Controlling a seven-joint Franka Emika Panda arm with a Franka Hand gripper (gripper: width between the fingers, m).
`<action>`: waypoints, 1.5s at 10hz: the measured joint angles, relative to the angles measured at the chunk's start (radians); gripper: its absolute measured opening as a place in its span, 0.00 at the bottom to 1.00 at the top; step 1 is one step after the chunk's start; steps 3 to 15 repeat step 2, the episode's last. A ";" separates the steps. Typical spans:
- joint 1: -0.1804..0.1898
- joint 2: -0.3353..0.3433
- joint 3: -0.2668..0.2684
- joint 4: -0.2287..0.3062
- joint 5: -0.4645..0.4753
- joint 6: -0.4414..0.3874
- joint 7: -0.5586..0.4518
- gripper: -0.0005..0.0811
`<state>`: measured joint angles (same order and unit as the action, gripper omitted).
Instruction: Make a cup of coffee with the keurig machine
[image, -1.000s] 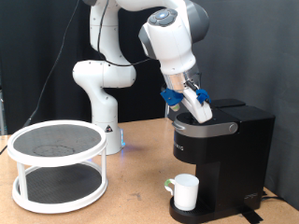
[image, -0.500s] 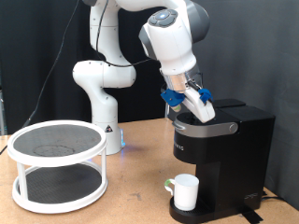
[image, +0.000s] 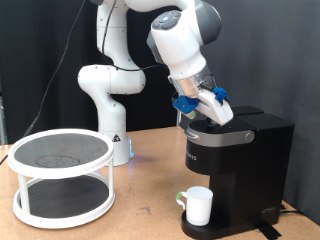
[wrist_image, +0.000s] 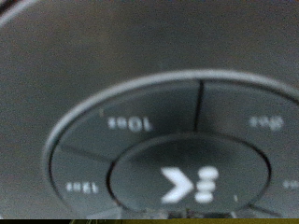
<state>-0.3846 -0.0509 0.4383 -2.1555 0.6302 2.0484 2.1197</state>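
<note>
A: Where is the cup (image: 198, 205) sitting?

B: It is standing upright on the round drip tray (image: 205, 232) of the keurig machine (image: 240, 165), under the overhang of the brew head, with its handle pointing towards the exterior view's left. Whether anything is in it, I cannot tell from this angle.

A: And the machine itself?

B: It is sitting on the wooden tabletop (image: 145, 215) at the exterior view's right, with its lid down. The claw (image: 217, 112) is hanging right over the machine's top, tilted, with blue parts showing just behind it. Its fingers are together. The wrist view is filling up with the button panel (wrist_image: 173, 154), blurred and very close: a round dial split into segments, one reading 10oz, another 12oz, and a middle button carrying a white logo.

A: Anything else around?

B: A white two-tier round rack (image: 60, 175) with dark mesh shelves is standing on the tabletop at the exterior view's left, well apart from the machine. The arm's white base (image: 112, 110) is rising behind it, against a black curtain (image: 270, 50).
</note>
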 joint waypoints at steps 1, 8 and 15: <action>0.000 -0.020 -0.003 -0.007 0.013 0.000 -0.005 0.01; 0.000 -0.039 -0.007 -0.010 0.015 -0.010 -0.005 0.01; 0.000 -0.039 -0.007 -0.010 0.015 -0.010 -0.005 0.01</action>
